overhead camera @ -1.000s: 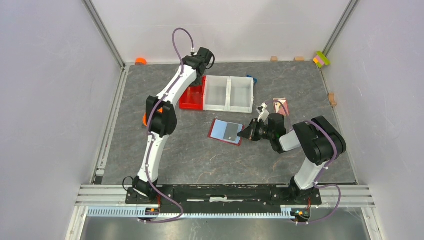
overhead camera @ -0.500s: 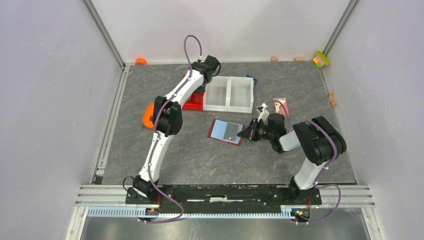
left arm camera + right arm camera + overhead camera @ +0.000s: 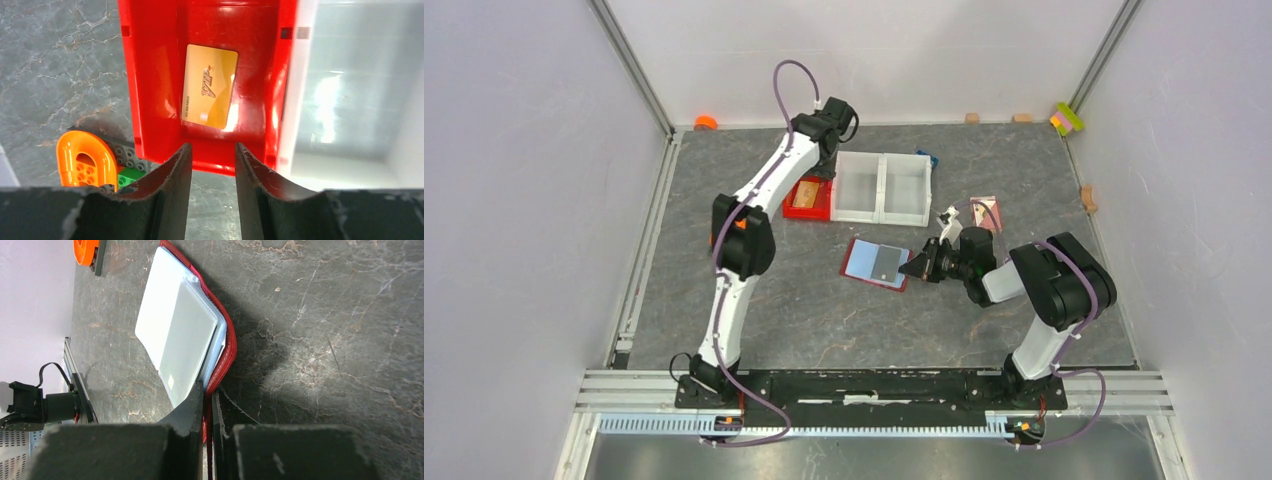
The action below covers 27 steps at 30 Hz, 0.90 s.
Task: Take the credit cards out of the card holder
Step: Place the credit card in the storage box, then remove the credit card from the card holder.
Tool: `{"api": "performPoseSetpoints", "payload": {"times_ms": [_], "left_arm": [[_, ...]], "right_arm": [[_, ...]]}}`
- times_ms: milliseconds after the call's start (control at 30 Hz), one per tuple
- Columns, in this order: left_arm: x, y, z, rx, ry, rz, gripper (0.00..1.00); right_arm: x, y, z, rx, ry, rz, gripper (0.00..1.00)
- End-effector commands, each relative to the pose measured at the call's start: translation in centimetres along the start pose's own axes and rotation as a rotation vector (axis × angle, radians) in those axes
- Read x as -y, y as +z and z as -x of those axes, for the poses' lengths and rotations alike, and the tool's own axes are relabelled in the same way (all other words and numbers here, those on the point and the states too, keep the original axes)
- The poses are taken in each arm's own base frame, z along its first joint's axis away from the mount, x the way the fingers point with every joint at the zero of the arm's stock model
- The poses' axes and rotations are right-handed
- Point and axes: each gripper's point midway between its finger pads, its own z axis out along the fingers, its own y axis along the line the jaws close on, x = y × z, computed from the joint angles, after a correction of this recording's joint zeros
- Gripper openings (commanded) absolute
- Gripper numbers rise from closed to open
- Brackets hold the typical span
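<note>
The left gripper [image 3: 213, 150] hovered over the red bin [image 3: 150, 75], jaws apart and empty. The tan-orange card [image 3: 210, 86] lay flat inside, so that drop looked done. At mid-table, the right gripper [image 3: 207, 400] clamped the open card holder [image 3: 227, 350] by its edge, a pale grey-blue card [image 3: 185, 350] inside. Next, the left gripper would likely need to reach back and pinch that card.

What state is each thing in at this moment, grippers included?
card holder, open, flat on the table, one edge pinched
orange card, out, lying flat in the red bin
grey card, inside the card holder
left gripper, fingers apart, holding nothing, above the red bin
right gripper, fingers shut on the card holder's edge
</note>
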Motion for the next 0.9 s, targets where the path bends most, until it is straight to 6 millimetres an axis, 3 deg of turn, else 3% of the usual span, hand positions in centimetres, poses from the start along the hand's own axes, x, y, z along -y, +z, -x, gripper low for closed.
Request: {"api": "performPoseSetpoints", "payload": {"times_ms": [0, 167, 367, 600, 867], "left_arm": [[-0.7, -7.8, 1.9, 0.134, -0.135, -0.137, 0.43], [0.1, -12.0, -1.9, 0.195, -0.199, -0.295, 0.44], [4.6, -14.8, -8.5, 0.226, -0.224, -0.637, 0.44], [7.7, -12.3, -14.4, 0.228, -0.222, -0.802, 0.42], [11.3, -9.7, -15.8, 0.203, -0.153, -0.917, 0.41]], "right_arm": [[0.3, 0.1, 0.4, 0.012, -0.037, -0.015, 0.0], [0.1, 0.1, 0.4, 0.01, -0.046, -0.007, 0.01], [-1.0, 0.6, 0.3, -0.021, -0.083, 0.034, 0.02], [-1.3, 0.6, 0.5, -0.032, -0.133, 0.021, 0.03], [-2.3, 0.4, 0.8, -0.048, -0.177, 0.051, 0.09]]}}
